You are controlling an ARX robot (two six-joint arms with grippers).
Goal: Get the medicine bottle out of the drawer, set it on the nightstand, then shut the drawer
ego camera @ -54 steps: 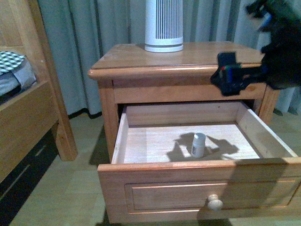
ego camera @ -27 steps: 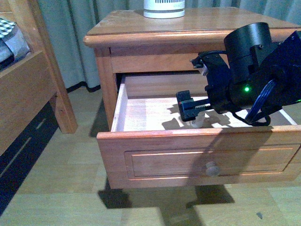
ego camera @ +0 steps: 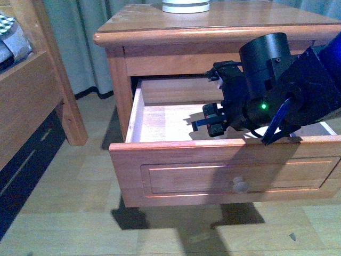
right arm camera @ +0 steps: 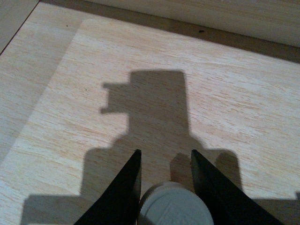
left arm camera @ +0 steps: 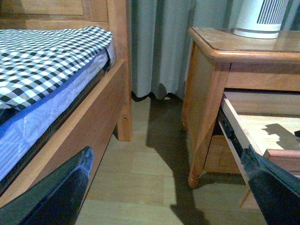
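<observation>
The nightstand (ego camera: 213, 24) stands ahead with its taller drawer (ego camera: 224, 170) pulled out, round knob (ego camera: 240, 185) on its front. My right gripper (ego camera: 213, 125) reaches down inside the drawer. In the right wrist view its black fingers (right arm camera: 126, 187) are shut on the medicine bottle (right arm camera: 173, 206), whose white cap shows between them above the pale drawer floor (right arm camera: 140, 70). The bottle is hidden in the front view. My left gripper (left arm camera: 166, 152) is open and empty, low above the floor between bed and nightstand (left arm camera: 206, 93).
A big white ribbed tower appliance (ego camera: 185, 5) stands on the nightstand top. A wooden bed frame (ego camera: 37, 101) with checked bedding (left arm camera: 47, 51) is to the left. Grey curtains (left arm camera: 159, 42) hang behind. The drawer's back wall (right arm camera: 211, 18) is close ahead of the right gripper.
My right arm came down from in front of the nightstand's top into the open drawer and closed on the bottle. The bottle no longer shows in the front view.
</observation>
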